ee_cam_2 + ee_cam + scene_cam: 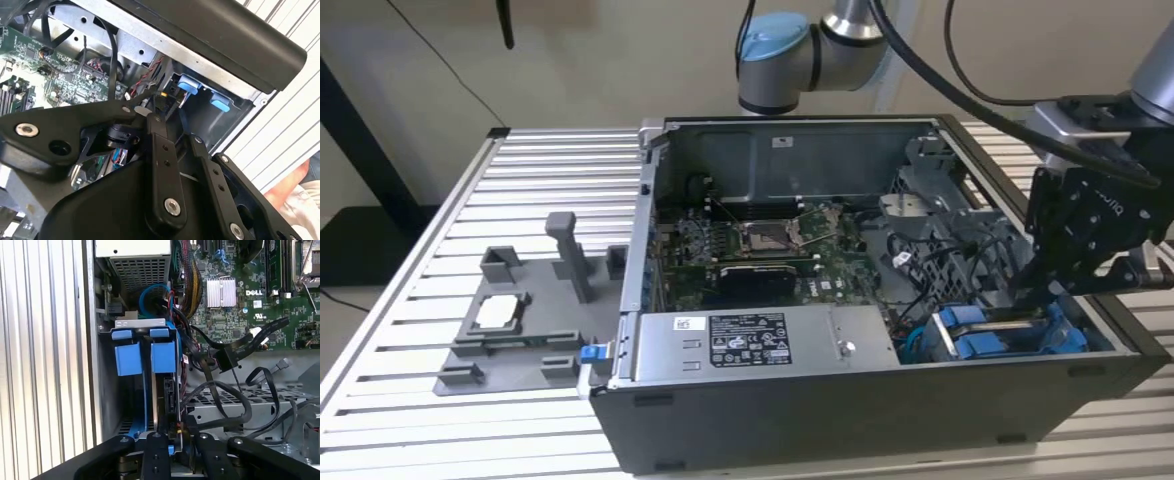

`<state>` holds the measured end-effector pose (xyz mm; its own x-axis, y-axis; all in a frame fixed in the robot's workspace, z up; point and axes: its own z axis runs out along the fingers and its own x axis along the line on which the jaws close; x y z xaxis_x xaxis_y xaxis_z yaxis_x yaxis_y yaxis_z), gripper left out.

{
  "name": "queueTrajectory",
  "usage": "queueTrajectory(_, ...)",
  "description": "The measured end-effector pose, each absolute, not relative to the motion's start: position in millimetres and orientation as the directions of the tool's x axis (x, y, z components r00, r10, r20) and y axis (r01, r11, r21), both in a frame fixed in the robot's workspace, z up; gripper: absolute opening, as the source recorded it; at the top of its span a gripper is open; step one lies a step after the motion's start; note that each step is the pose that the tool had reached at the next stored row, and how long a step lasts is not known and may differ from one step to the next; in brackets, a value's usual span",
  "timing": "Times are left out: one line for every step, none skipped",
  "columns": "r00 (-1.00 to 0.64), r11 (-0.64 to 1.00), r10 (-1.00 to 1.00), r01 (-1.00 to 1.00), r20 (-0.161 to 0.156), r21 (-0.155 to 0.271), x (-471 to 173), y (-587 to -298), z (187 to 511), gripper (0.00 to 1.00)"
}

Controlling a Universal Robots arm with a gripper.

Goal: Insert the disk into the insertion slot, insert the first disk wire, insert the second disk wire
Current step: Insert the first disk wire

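Gripper: we see the gripper [1021, 300] reaching down into the corner of the computer case [854, 410] at the exterior view's right, over the drive cage
Grip: in the first wrist view its fingers [152, 452] stand narrow, and we read them as closed on a small dark wire plug [175, 432] with a red and yellow fleck
Plug: it sits right at the near edge of the disk [167, 390]; we cannot tell whether it is fully seated
Disk: we find it standing on edge inside the insertion slot [137, 326], with its two bright blue tabs [145, 357] just beside the cage's grey metal rim
Slot: in the exterior view it lies in the case's near corner, just beside the power supply [747, 345] with the white sticker
Loose wire: a second black cable with a flat plug [227, 359] hangs free above the perforated metal floor, apart from the disk
Blue cable: a thin blue lead [150, 295] loops behind the cage
Motherboard: the green board [767, 250] fills the middle of the open case
Surroundings: the case lies on a slatted aluminium table [547, 170]; a grey plastic fixture [520, 320] with upright posts stands at the exterior view's left, well apart from the gripper
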<state>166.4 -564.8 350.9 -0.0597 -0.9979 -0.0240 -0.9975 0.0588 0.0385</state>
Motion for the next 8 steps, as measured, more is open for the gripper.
queueTrajectory(-0.06,0.059,-0.998,-0.998,-0.024,0.038,166.4,-564.9,353.2,0.27)
queueTrajectory(-0.06,0.059,-0.998,-0.998,-0.024,0.038,166.4,-564.9,355.8,0.27)
queueTrajectory(-0.06,0.059,-0.998,-0.998,-0.024,0.038,166.4,-564.9,358.3,0.27)
queueTrajectory(-0.06,0.059,-0.998,-0.998,-0.024,0.038,166.4,-564.9,361.2,0.27)
queueTrajectory(-0.06,0.059,-0.998,-0.998,-0.024,0.038,166.4,-564.8,364.0,0.27)
queueTrajectory(-0.06,0.059,-0.998,-0.998,-0.024,0.038,166.4,-564.8,366.8,0.27)
queueTrajectory(-0.06,0.059,-0.998,-0.998,-0.024,0.038,166.4,-564.8,369.7,0.27)
queueTrajectory(-0.06,0.059,-0.998,-0.998,-0.024,0.038,166.4,-564.8,372.9,0.27)
